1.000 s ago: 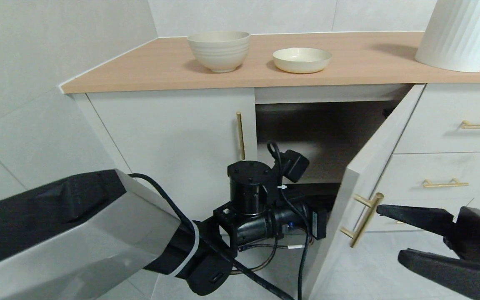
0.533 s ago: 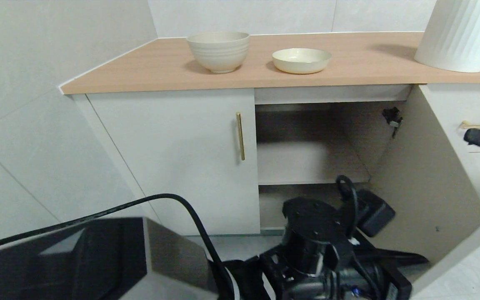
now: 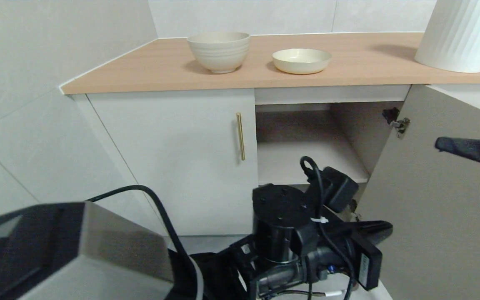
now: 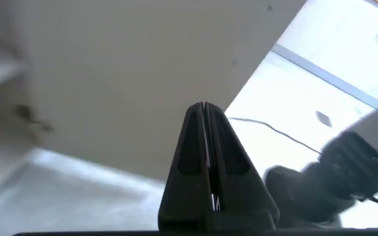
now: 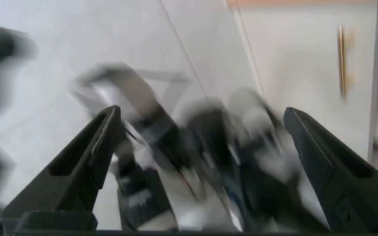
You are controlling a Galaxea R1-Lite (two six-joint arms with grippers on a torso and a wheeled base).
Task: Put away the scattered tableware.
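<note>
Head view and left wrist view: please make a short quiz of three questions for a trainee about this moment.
1. True or false: the bowl and the shallow dish both stand on the counter.
2. The left end effector is: A open, B shut, C gripping the bowl.
3. Fill in: the cupboard door is ____.
Key: 1 true; 2 B; 3 open.

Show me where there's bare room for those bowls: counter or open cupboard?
The cupboard shelf is bare. The countertop is free left of the deep bowl, and between the shallow dish and white container. The left gripper crowds the cupboard's lower opening.
</note>
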